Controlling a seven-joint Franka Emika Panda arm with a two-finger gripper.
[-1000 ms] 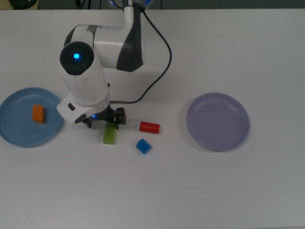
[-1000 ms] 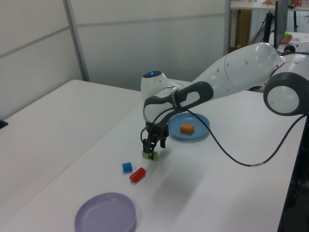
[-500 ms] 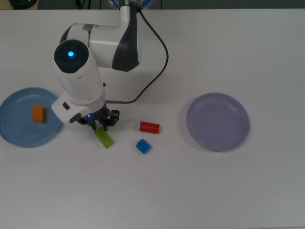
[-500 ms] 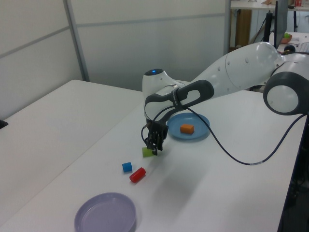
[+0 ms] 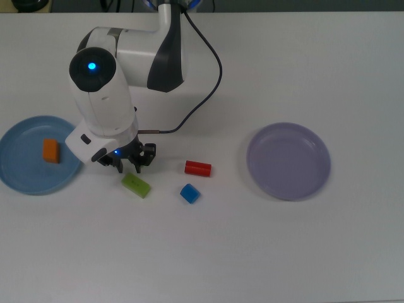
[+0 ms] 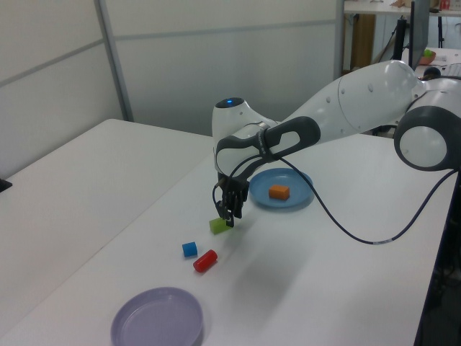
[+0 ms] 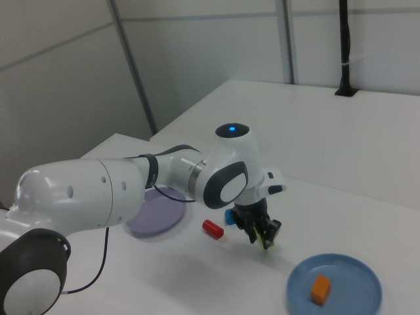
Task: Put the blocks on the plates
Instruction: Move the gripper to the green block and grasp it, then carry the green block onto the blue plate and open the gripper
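My gripper [image 5: 130, 167] is partly open by the lime-green block [image 5: 136, 185], which lies at its fingertips on the table, turned at a slant. In the left view the green block [image 6: 218, 225] shows below the gripper [image 6: 227, 216]. The orange block [image 5: 50, 151] lies on the light blue plate [image 5: 19, 183] at the top view's left. On the table, to the top view's right of my gripper, lie the red block [image 5: 197, 168] and the blue cube [image 5: 189, 193]. The lavender plate [image 5: 288, 161] at the top view's right holds nothing.
The white arm [image 5: 126, 63] reaches in from the top view's upper edge, and its black cable [image 5: 211, 82] loops over the table behind the red block. The table [image 5: 252, 252] is white.
My gripper has shifted a little toward the top view's left and toward the blue plate, with the green block on the table by it. The block has turned from nearly upright in the top view to a slant.
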